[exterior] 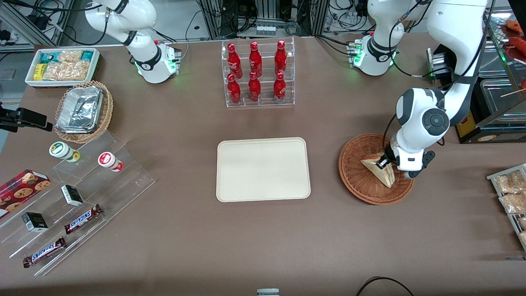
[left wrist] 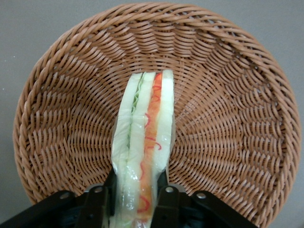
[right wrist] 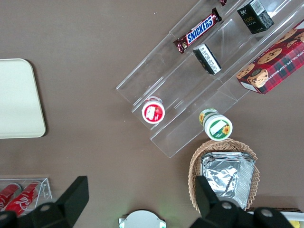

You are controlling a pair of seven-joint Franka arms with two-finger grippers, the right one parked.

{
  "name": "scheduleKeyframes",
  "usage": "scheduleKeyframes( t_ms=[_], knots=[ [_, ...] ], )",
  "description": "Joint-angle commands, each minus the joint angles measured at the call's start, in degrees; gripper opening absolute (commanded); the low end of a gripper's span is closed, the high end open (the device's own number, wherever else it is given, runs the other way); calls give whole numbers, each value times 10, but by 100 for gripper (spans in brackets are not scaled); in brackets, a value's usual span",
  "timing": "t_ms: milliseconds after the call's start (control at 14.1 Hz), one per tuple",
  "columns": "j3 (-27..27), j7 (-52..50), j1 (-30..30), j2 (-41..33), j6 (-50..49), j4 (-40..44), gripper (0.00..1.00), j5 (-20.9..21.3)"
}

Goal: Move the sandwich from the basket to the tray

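Gripper (left wrist: 137, 197) clamped on sandwich (left wrist: 145, 142) inside basket (left wrist: 228, 71).
Risk: soft bread slips or squashes before reaching the tray (exterior: 263, 169).

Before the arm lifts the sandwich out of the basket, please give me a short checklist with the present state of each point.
1. Gripper is down in the basket: ok.
2. Fingers closed on both faces of the sandwich: ok.
3. Sandwich lifted free of the basket: cannot tell.
4. Tray is bare, with room for it: ok.
5. Nothing stands between basket and tray: ok.
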Motion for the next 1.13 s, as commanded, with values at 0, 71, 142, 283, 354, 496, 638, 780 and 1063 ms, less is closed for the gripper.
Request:
scheduleKeyframes(
  t_ms=[0, 71, 142, 283, 354, 496, 638, 780, 1063],
  knots=[
    [-3, 10, -1, 2, -80, 62, 0, -8],
    [-3, 28, -1, 7, -126, 96, 0, -8],
    [-3, 40, -3, 9, -164, 127, 0, -8],
    [-6, 71, -5, 20, -222, 179, 0, -8],
    [-8, 94, -7, 28, -243, 201, 0, -8],
    [-17, 112, -25, 44, -271, 237, 0, -6],
    [-18, 133, -58, 63, -298, 273, 0, -6],
    [-18, 139, -99, 88, -307, 306, 0, -6],
    [-18, 121, -172, 130, -303, 352, 0, -7]
  ],
)
